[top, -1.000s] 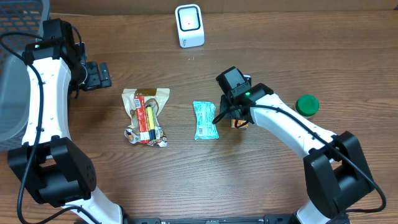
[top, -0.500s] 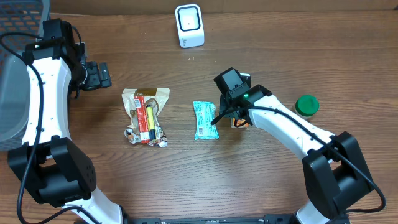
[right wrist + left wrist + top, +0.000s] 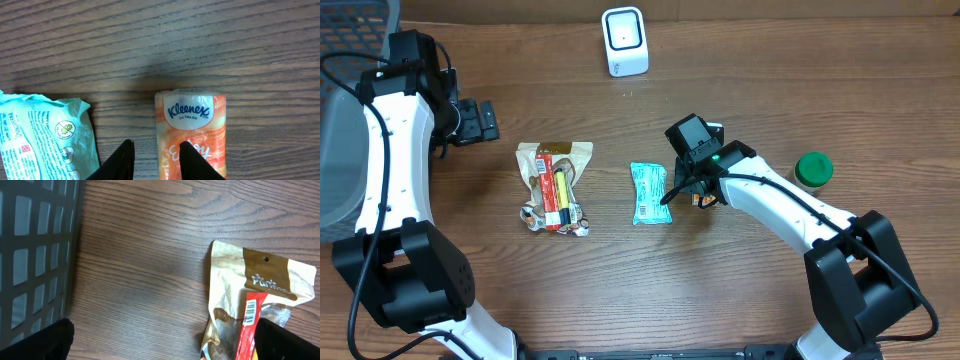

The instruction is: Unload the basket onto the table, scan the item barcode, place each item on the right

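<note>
Right wrist view: the orange Kleenex pack [image 3: 192, 117] is seen lying on the bench [image 3: 225, 45], beside a teal packet [image 3: 45, 135]. The right end effector [image 3: 156, 152] is held narrowly released over the pack's left edge, with nothing grasped.

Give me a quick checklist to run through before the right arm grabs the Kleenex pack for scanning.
1. Right gripper open: ok, a gap shows between its fingers.
2. Kleenex pack centred in that gap: not ok; one finger sits over the pack.
3. Teal packet clear of the other finger: cannot tell; its edge lies very close.
4. Barcode location known: cannot tell; none shows on the pack's upper face.
5. Way to the scanner free: ok, nothing lies between it and the pack.
6. Left gripper out of the way: ok, open, far off by the basket.
</note>
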Available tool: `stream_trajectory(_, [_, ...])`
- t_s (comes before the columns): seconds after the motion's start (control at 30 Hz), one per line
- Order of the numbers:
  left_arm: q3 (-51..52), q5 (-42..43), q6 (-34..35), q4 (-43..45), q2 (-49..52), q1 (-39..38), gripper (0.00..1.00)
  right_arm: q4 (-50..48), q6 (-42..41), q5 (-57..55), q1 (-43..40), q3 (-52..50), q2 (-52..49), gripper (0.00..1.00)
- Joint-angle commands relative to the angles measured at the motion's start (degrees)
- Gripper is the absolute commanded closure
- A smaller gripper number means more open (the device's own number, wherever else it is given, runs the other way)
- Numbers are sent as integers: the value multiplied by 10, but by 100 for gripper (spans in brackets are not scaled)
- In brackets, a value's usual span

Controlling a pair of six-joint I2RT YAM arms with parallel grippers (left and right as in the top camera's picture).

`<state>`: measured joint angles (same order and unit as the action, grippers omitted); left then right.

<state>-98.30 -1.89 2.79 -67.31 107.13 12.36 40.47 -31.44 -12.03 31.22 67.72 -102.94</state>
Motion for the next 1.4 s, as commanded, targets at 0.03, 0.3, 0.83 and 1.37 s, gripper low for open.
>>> stream_trajectory(0.03, [-12,4,-9,1,-11,-5,0,-7,4,-8,3,-22,-1,69])
stream_trajectory(0.3, [-12,4,-9,1,-11,-5,0,-48,39,-8,3,-56,-1,69])
stream_trajectory(0.83, [-12,4,-9,1,-11,-5,0,8,125,-85,3,-56,-1,68])
stream_trajectory(1.37, [-12,4,-9,1,-11,-5,0,-31,181,-32,3,-54,-1,64])
